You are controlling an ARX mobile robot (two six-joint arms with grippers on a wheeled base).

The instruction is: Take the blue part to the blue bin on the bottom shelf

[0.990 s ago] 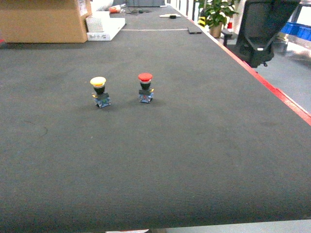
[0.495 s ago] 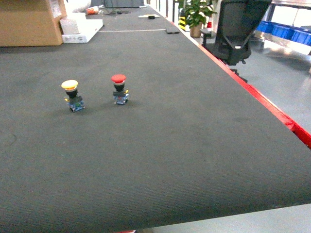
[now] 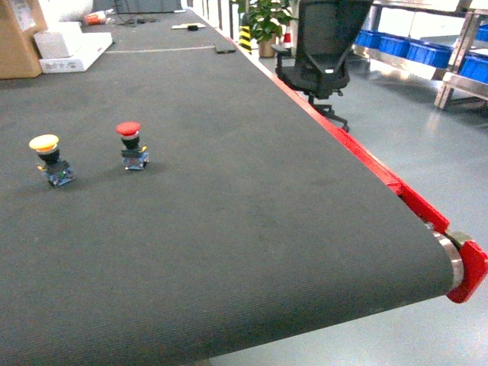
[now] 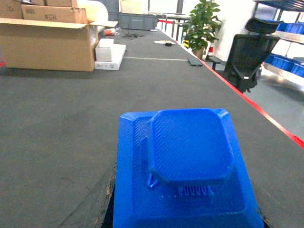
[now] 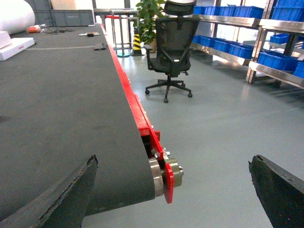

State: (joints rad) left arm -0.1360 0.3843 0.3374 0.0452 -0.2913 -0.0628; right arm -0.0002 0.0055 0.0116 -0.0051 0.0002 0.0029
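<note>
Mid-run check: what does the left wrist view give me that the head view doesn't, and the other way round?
Only the left wrist view shows the blue part close up, filling the lower frame; neither gripper appears in the head view. Only the head view shows the yellow push button and red push button standing apart on the belt. Both show the blue bins on the steel rack, dark conveyor belt, black office chair, potted plant and cardboard box.

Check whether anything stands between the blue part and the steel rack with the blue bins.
Yes, the office chair does. The belt surface, its red edge and open floor also separate the blue part from the blue bins on the rack. The office chair partly hides the bins.
</note>
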